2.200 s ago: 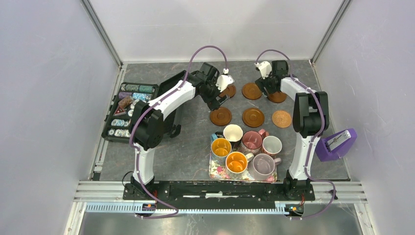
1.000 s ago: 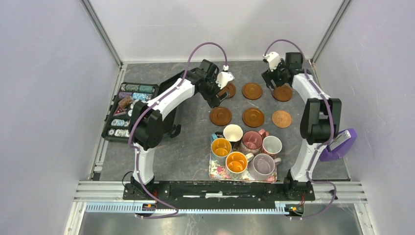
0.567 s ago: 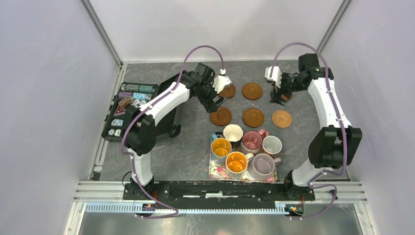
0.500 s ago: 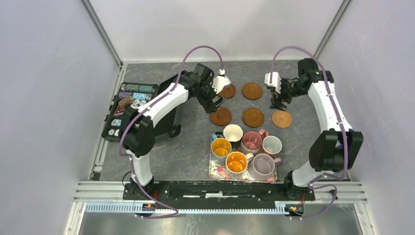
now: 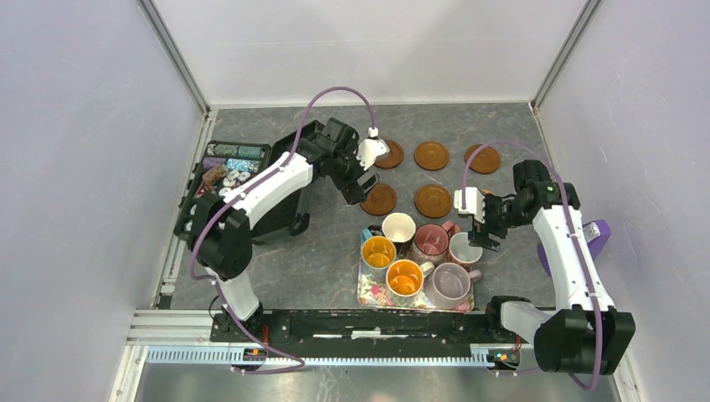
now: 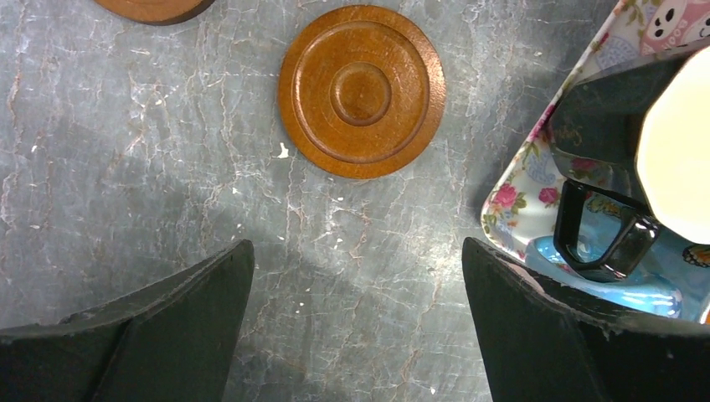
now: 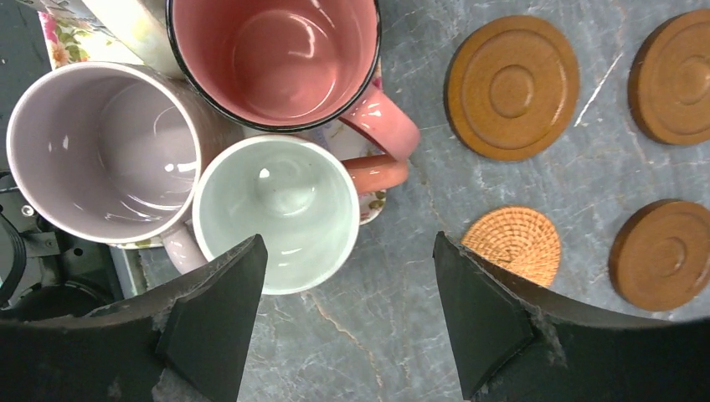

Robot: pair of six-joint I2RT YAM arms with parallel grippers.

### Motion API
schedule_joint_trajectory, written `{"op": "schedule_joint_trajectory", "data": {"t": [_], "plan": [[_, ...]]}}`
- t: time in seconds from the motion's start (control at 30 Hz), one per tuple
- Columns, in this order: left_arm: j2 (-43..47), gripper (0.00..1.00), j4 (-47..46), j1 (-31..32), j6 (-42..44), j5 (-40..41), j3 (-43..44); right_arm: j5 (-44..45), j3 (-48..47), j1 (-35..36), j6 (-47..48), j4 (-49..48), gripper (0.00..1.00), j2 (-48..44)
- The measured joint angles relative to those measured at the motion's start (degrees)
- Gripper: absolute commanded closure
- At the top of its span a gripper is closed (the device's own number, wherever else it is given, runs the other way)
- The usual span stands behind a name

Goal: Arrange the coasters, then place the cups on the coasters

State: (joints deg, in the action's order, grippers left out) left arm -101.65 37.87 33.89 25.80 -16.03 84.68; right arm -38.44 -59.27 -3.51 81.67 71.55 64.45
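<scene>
The right end effector [image 7: 347, 243] is withdrawn from the coasters [image 5: 432, 155] laid out on the worktop and held open, empty, over the white mug [image 7: 276, 213] at the floral tray [image 5: 368, 295] (cup placement seemingly begins). The left end effector [image 6: 358, 247] is spread wide, empty.

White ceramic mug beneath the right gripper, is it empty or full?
Empty: the right wrist view looks into the white ceramic mug and shows its bare glossy bottom.
</scene>
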Motion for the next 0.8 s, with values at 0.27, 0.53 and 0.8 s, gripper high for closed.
{"op": "schedule_joint_trajectory", "data": {"t": [0.27, 0.53, 0.8], "plan": [[2.34, 0.00, -1.11, 1.38, -0.37, -0.90, -3.21, -0.74, 2.91, 0.09, -3.21, -4.24, 0.26, -0.94], [2.97, 0.03, -1.18, 2.36, -0.37, -1.05, -4.63, -3.15, -3.10, 2.38, 1.64, -5.05, 0.43, 7.58], [2.99, 0.03, 0.59, 2.36, 0.31, -2.19, -4.63, -2.84, -3.30, 6.34, 8.90, -4.96, 0.53, 11.34]]}}
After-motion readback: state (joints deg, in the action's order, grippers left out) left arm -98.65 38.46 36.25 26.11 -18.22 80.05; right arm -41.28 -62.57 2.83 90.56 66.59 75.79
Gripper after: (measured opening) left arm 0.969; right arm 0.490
